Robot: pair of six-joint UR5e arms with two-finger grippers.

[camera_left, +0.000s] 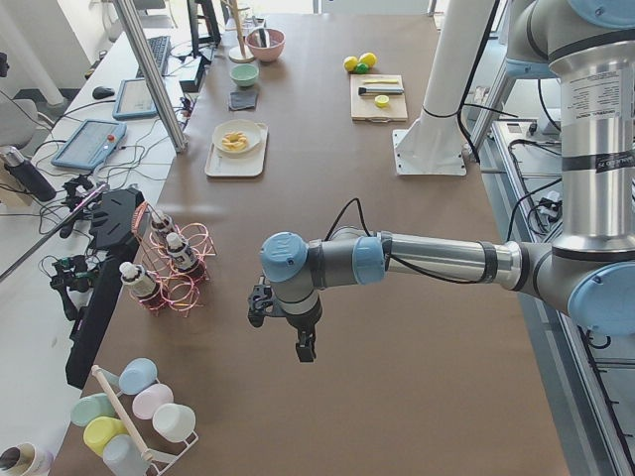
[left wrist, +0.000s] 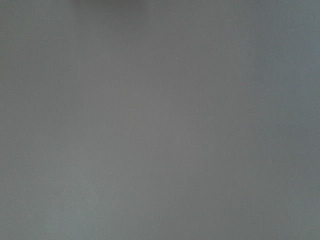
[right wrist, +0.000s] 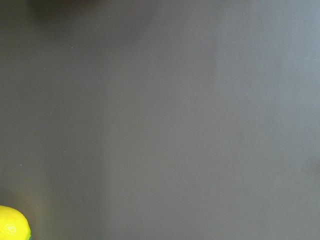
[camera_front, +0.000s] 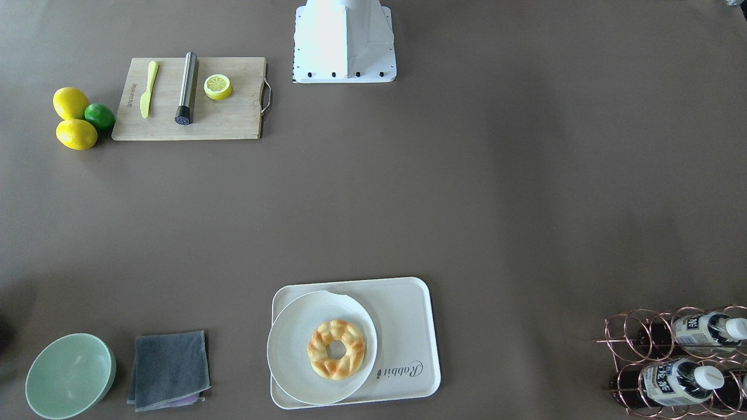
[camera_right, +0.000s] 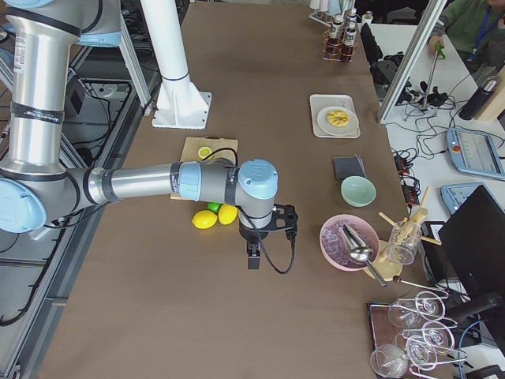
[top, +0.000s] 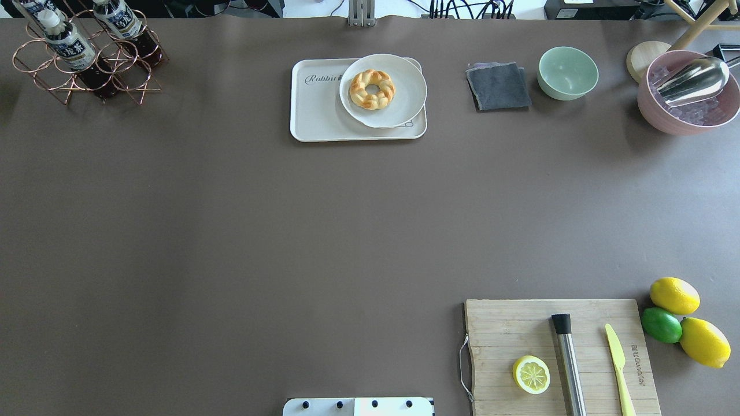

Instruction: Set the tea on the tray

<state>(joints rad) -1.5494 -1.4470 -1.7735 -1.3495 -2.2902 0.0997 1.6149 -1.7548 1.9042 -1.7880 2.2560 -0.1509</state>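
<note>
I am at the very start. The tea bottle (top: pixel 70 47) lies in the copper wire rack (top: pixel 43 86) among others like it, and nothing of mine touches it. My left pincer (camera_left: pixel 303 349) hangs over bare table, fingers down. It shows only from the side, so I cannot tell whether it is apart or together. The same goes for my right pincer (camera_right: pixel 252 258), near the lemons (camera_right: pixel 228 214). The rack stands ahead of my left pincer and, I judge, a little to its right. The tray (top: pixel 321 107) is farther right again, well apart from the rack.

The bottle rests slanted in its ring. Its long axis runs from the dark base, low and toward me, to the white cap (top: pixel 48 18), raised and pointing away and leftward.

Next, I judge, the left pincer must reach the rack, close across the body near the cap, and draw the bottle out along that slant. The round plate (top: pixel 404 101) with the braided bread ring (top: pixel 372 88) fills the tray's right part, so the bare strip by the "Rabbit" script suits the landing.
</note>
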